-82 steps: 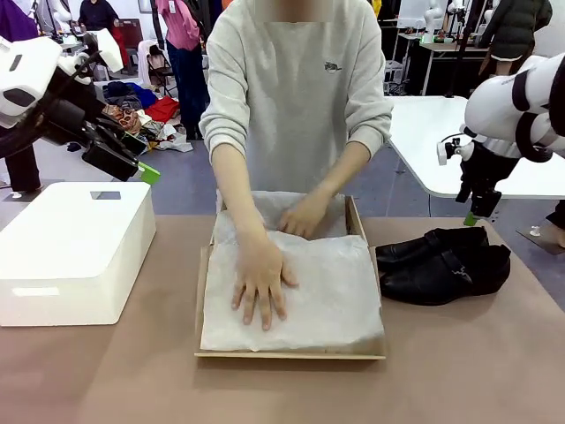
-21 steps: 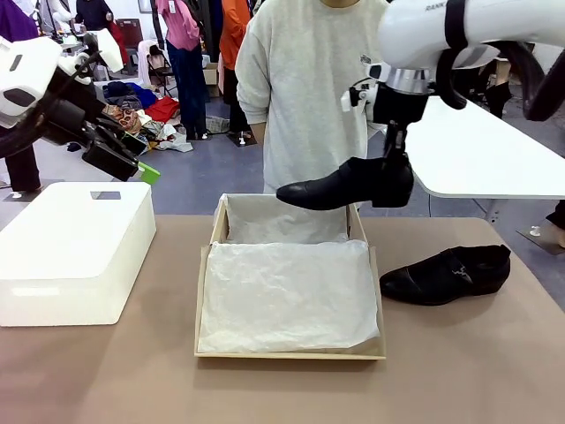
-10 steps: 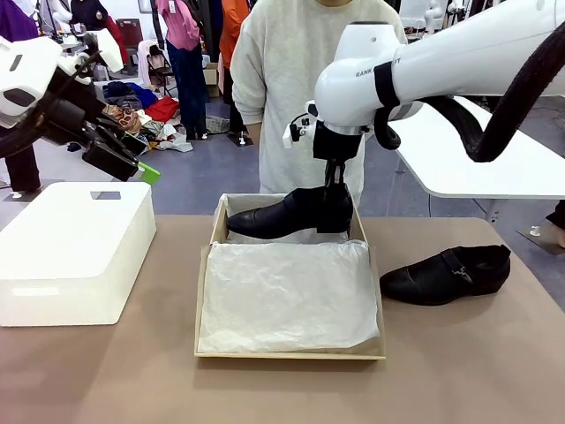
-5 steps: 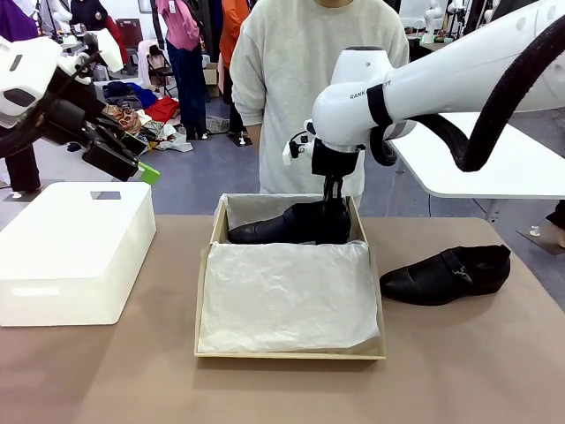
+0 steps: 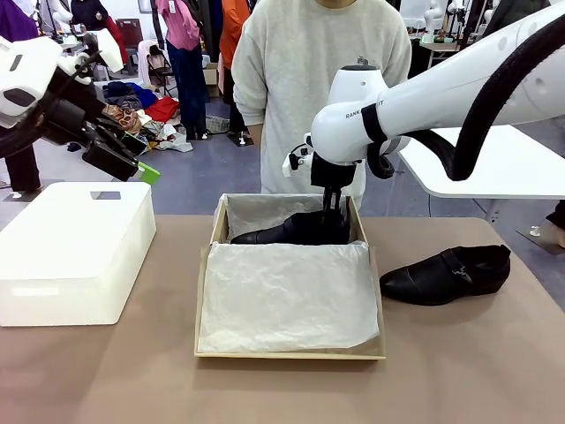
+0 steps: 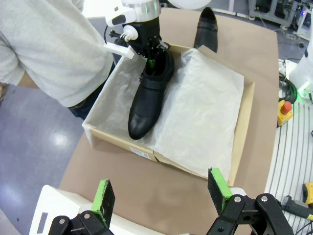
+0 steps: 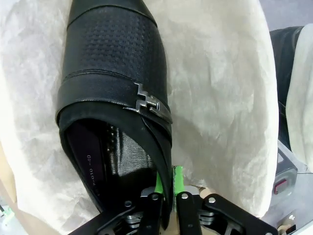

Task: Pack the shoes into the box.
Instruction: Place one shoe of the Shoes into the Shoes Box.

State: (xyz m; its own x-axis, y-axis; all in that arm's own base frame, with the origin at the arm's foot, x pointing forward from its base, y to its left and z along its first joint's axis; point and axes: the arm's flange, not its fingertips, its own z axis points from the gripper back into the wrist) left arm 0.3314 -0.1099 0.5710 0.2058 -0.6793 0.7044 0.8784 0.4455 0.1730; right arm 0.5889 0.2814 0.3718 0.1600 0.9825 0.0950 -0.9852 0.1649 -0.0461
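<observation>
1. The first shoe [image 5: 296,231], black leather with a strap and a metal buckle, is lodged in the far part of the box [image 5: 291,355]. Its toe is to the left and its heel to the right, over white tissue paper [image 5: 287,296]. Whether the sole is fully seated on the paper cannot be told for certain.
2. The right gripper [image 7: 168,180] is pinched on the heel rim of this shoe, one pad inside the opening and one outside.
3. The left gripper [image 6: 161,188] is held with its jaws apart and nothing between them, raised at the far left above the white box [image 5: 71,247].
4. The second shoe [image 5: 446,276] is laid on the table [image 5: 441,380] just right of the box, toe toward it, not touched.
5. Handling, as judged:
   - The shoes are taken to be fairly light, stiff at the heel and sole, softer across the upper.
   - The smooth leather is likely to slip and to mark under hard pads.
   - The heel rim is the best hold, but a shoe held there may tip toe-down.
</observation>
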